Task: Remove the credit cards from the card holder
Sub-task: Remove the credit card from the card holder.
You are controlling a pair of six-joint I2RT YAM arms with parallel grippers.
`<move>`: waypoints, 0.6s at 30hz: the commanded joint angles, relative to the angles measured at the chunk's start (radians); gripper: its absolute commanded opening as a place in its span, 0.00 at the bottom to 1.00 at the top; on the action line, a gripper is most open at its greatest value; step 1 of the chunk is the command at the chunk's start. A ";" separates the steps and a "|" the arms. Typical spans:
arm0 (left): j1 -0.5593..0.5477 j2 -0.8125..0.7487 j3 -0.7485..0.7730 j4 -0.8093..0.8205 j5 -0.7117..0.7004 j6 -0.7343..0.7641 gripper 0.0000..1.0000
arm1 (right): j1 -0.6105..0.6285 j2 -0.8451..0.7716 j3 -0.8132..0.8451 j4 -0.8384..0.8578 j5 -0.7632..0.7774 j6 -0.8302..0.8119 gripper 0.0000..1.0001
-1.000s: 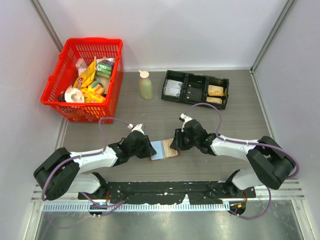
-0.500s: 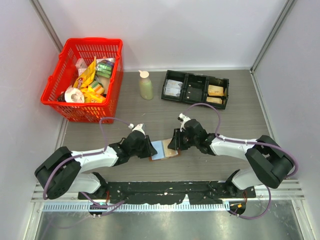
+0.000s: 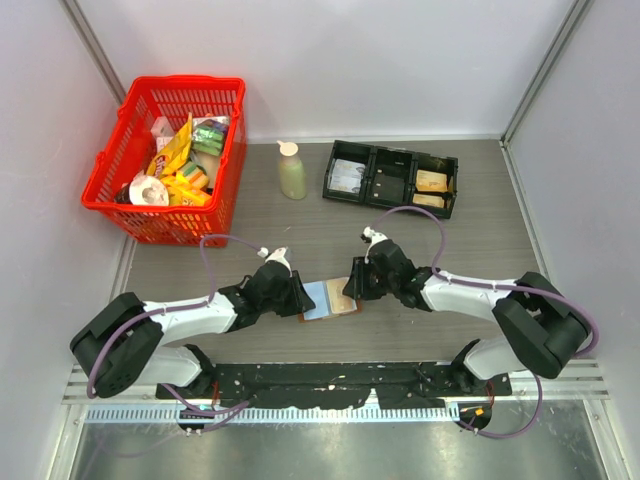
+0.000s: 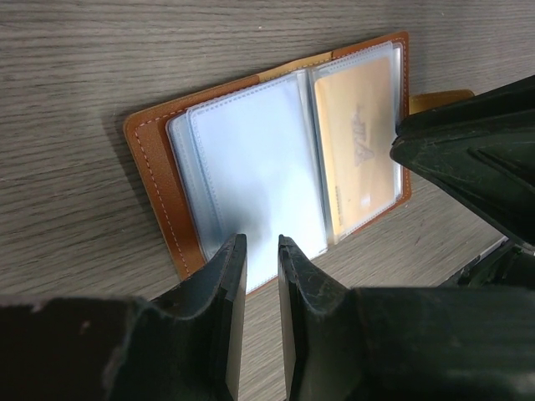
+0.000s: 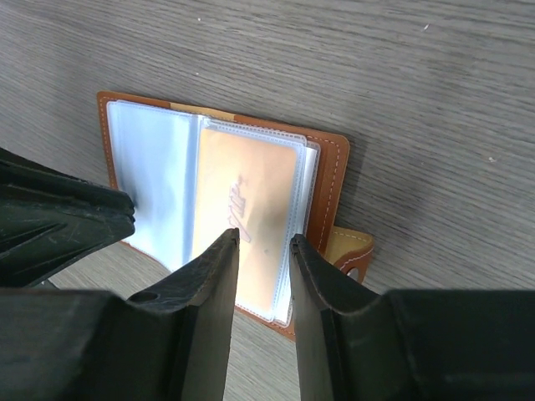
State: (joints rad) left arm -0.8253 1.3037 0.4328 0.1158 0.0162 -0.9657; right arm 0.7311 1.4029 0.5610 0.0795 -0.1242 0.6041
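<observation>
The brown card holder [image 3: 328,298] lies open and flat on the table between my two grippers. Its left half shows pale blue-grey pocket panels [image 4: 251,167]. Its right half holds an orange-tan credit card [image 4: 359,134] inside a clear sleeve. My left gripper [image 3: 298,298] is at the holder's left edge, its jaws a narrow gap apart and empty [image 4: 261,242] over the pale panel. My right gripper [image 3: 350,283] is at the holder's right half, its jaws slightly apart and empty [image 5: 263,238] just above the card [image 5: 247,200]. The holder's clasp tab [image 5: 351,251] sticks out at the right.
A red basket [image 3: 180,82] full of snack packets stands at the back left. A pale green bottle [image 3: 291,170] stands behind the holder. A black three-compartment tray [image 3: 372,176] sits at the back right. Grey walls close in both sides.
The right gripper shifted slightly over the holder's right half and back. The left gripper and the holder stay where they were.
</observation>
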 commanded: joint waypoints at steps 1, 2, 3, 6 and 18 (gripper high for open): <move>-0.005 0.012 -0.012 -0.002 0.010 0.001 0.25 | 0.004 0.033 -0.004 0.037 -0.006 0.003 0.36; -0.005 0.011 -0.014 -0.002 0.008 0.001 0.24 | 0.004 0.039 -0.006 0.043 -0.011 0.003 0.36; -0.005 0.011 -0.014 -0.002 0.008 -0.001 0.25 | 0.004 0.042 -0.009 0.051 -0.020 0.008 0.36; -0.005 0.009 -0.014 -0.001 0.010 -0.001 0.25 | 0.004 0.060 -0.007 0.054 -0.037 0.008 0.36; -0.003 0.006 -0.016 -0.002 0.010 -0.001 0.24 | 0.002 -0.001 -0.004 0.098 -0.120 0.019 0.36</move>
State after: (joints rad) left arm -0.8253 1.3045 0.4328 0.1162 0.0200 -0.9657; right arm 0.7307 1.4490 0.5495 0.1505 -0.1925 0.6094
